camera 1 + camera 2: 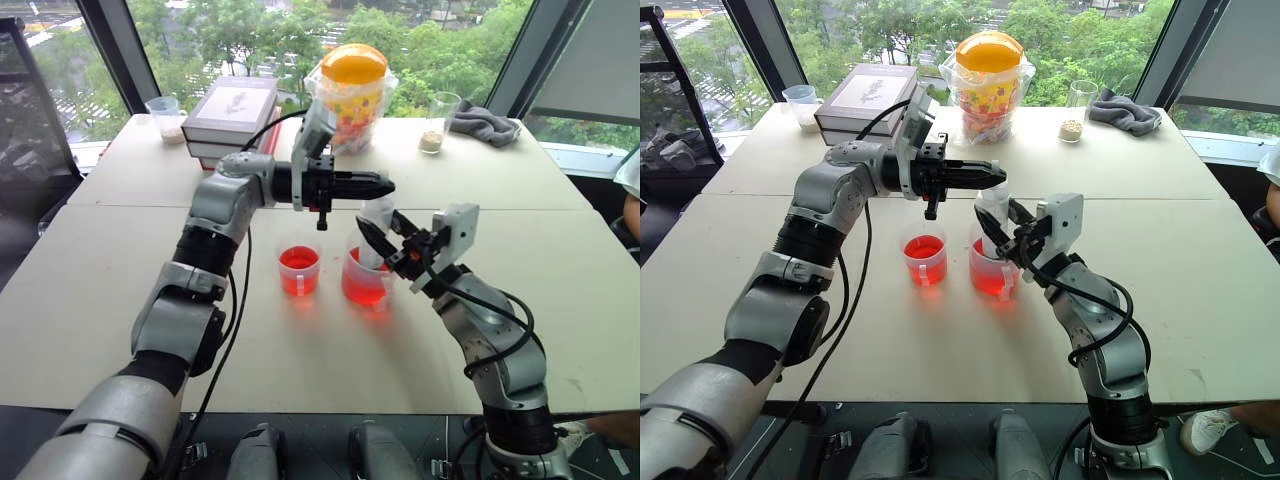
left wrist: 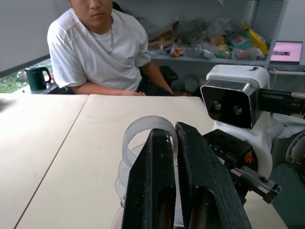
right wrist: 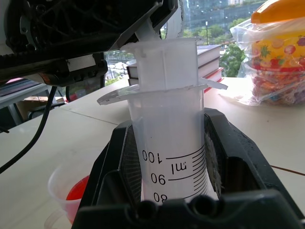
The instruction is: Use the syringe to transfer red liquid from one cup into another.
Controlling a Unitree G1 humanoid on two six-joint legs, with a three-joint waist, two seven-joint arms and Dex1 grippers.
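The syringe (image 1: 378, 212) stands upright with its lower end inside the wider cup (image 1: 366, 285), which holds red liquid (image 1: 362, 292). My right gripper (image 1: 383, 230) is shut on the clear barrel, whose printed scale shows in the right wrist view (image 3: 167, 157). My left gripper (image 1: 388, 185) reaches in level from the left above the barrel. It is shut on the top of the white plunger (image 3: 164, 62). The smaller cup (image 1: 299, 270) stands just left of the wider one, with red liquid in its bottom.
At the table's far edge are a stack of books (image 1: 230, 110), a bagged jar with an orange lid (image 1: 352, 95), a glass with brown grains (image 1: 438, 125), a grey cloth (image 1: 485, 122) and a small cup (image 1: 165, 118). A person (image 2: 100, 47) sits at the table's right side.
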